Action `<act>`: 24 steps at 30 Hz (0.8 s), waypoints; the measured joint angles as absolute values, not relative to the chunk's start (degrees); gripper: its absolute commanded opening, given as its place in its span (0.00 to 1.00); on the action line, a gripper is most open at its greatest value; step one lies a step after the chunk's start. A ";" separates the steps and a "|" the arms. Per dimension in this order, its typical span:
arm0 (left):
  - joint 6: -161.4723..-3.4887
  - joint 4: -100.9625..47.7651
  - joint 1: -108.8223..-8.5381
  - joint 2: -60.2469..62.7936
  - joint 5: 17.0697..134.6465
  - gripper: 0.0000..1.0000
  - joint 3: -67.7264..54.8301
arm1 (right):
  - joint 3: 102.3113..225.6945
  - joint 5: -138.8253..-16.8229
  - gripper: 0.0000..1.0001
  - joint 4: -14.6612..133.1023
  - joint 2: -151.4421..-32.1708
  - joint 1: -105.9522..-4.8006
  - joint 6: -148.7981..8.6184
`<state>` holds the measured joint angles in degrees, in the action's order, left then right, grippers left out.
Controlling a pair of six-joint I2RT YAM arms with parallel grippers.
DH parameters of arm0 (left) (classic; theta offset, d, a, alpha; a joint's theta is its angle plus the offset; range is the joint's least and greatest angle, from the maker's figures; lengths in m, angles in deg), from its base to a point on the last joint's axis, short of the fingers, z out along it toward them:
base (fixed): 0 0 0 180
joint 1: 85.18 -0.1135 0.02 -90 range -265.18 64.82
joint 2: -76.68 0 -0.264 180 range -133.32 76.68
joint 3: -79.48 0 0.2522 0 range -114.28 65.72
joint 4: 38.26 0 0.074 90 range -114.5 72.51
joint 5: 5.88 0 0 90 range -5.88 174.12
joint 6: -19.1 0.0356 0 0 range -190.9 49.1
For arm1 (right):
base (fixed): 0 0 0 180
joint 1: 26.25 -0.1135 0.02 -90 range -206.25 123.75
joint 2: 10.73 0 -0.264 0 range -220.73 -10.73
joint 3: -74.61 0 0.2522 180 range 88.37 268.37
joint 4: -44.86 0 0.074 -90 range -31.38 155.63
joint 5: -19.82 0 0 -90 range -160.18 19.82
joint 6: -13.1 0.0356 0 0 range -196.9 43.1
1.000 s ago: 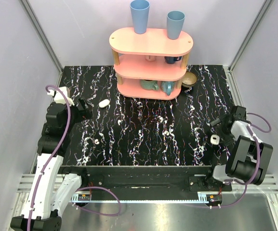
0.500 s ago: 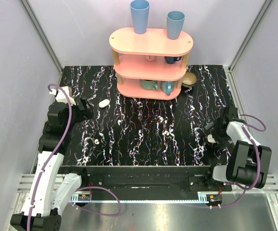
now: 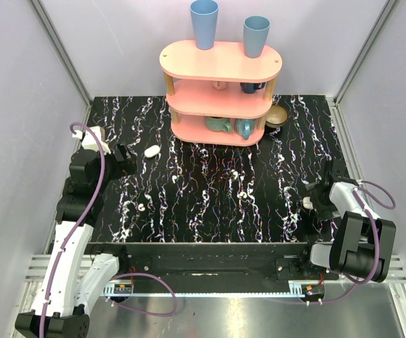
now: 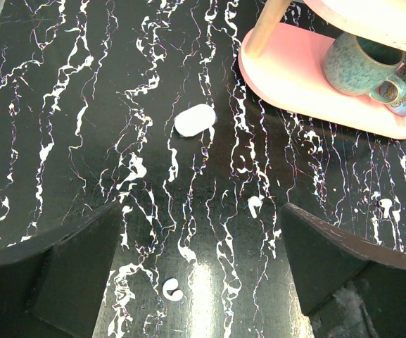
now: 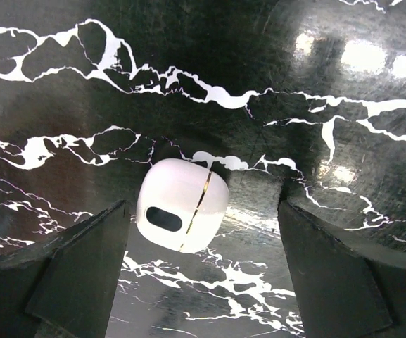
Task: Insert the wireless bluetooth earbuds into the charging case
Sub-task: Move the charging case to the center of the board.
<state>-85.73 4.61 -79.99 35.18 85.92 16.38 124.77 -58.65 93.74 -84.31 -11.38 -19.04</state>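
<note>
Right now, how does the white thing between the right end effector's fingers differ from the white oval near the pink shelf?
The white glossy rounded case shows a dark oval patch and a thin seam; the plain white oval pebble shows neither. The case looks stubby, the pebble elongated. The case lies between the open right end effector's fingers; the pebble lies untouched beside the pink shelf. Both are small and white.

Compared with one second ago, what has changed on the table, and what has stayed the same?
The right gripper came toward the near edge and down over the white case, which now lies between its open fingers, not gripped yet. Nothing was let go. The left gripper, open, the shelf, cups and earbuds stayed as they were.
</note>
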 measured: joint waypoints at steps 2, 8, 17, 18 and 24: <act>-85.73 4.61 -79.99 35.18 85.92 0.99 16.38 | 124.77 -58.65 0.92 93.87 -84.31 -11.38 -16.26; -85.73 4.61 -79.99 35.18 85.92 0.99 16.38 | 125.21 -58.68 0.86 94.96 -84.35 -12.69 -11.06; -85.75 4.61 -79.99 35.05 85.86 0.99 16.38 | 125.21 -58.13 0.66 94.74 -84.39 -12.86 -8.63; -85.75 4.61 -79.99 34.94 85.86 0.99 16.38 | 125.21 -57.98 0.65 94.61 -84.39 -12.86 -8.63; -85.75 4.61 -79.99 34.86 85.84 0.99 16.38 | 125.19 -58.17 0.50 92.86 -84.66 -12.86 -10.71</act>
